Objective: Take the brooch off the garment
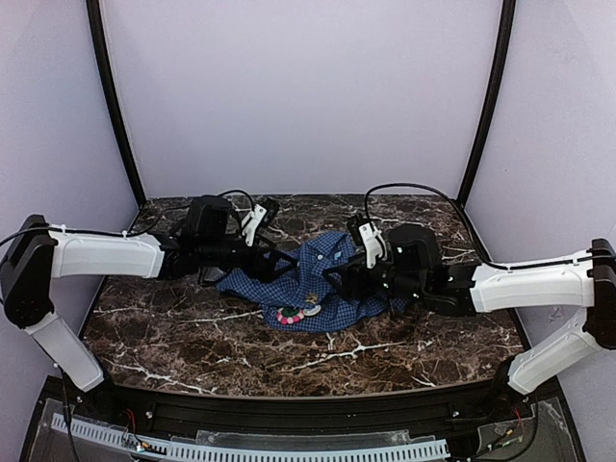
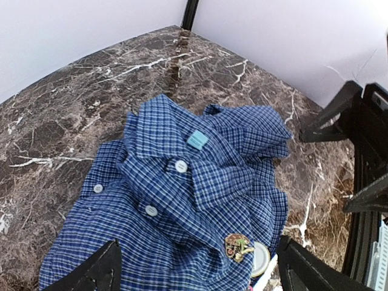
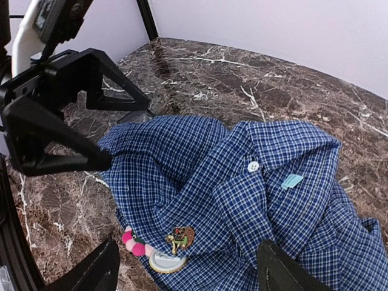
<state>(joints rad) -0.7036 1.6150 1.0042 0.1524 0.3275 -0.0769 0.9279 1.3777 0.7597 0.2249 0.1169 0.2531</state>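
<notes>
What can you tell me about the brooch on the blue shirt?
The brooch is small and brownish-gold with green and pale details, apparently metal; its design is too small to tell. It lies flat on the blue checked shirt near the cloth's edge, right beside a round white disc and pink beads.

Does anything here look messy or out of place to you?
The blue checked shirt lies crumpled in a heap. Pink beads and a white round disc poke out from under its edge beside the small brownish brooch.

Overhead camera looks down from behind — opposing wrist cameras, close up, share the blue shirt.
</notes>
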